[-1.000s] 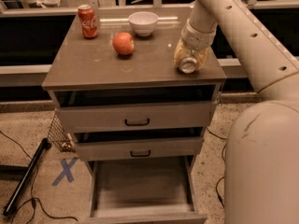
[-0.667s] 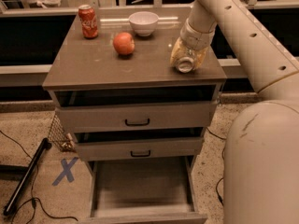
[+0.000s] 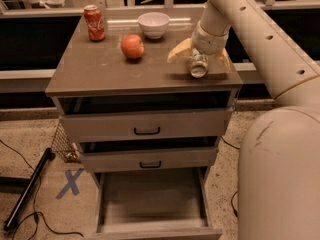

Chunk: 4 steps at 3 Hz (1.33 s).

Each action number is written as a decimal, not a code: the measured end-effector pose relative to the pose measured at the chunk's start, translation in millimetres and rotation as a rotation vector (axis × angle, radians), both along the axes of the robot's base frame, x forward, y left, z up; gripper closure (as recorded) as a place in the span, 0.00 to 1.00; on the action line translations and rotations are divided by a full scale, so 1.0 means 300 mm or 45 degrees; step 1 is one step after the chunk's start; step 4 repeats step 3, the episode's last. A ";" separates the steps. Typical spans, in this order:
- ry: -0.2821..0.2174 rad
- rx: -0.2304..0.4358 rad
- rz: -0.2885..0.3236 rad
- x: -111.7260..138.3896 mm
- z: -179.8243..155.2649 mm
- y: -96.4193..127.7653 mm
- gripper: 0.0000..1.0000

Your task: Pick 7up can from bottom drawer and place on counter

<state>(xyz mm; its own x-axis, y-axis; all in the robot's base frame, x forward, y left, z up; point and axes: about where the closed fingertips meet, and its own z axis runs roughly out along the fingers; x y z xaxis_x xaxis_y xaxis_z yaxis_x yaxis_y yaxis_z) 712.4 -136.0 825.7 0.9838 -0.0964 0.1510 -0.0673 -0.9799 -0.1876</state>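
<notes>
Fingers (image 3: pixel 179 50) of the gripper (image 3: pixel 199 60) wide apart around 7up can (image 3: pixel 198 67) on counter (image 3: pixel 100 71); label unreadable.

One bench (image 3: pixel 100 76) carries four loose things: two cans, one fruit and one bowl. The cans are one red cola can (image 3: pixel 94 22) and one silver can (image 3: pixel 198 68). The fruit is one red-orange apple (image 3: pixel 132 46), and the one bowl (image 3: pixel 153 24) is white. One gripper (image 3: pixel 199 61) hangs over the bench's right side, its two jaws spread either side of the silver can. Below are three drawers: top drawer (image 3: pixel 100 126), middle drawer (image 3: pixel 110 160), bottom drawer (image 3: pixel 150 201). Two black handles (image 3: pixel 147 131) show. One blue cross (image 3: pixel 70 183) marks the floor.
</notes>
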 end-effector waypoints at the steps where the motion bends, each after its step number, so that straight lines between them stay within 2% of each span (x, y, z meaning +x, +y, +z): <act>1: 0.017 0.028 -0.180 -0.028 0.008 -0.134 0.00; 2: 0.017 0.230 -0.578 -0.044 0.025 -0.363 0.00; 4: 0.017 0.230 -0.578 -0.044 0.025 -0.363 0.00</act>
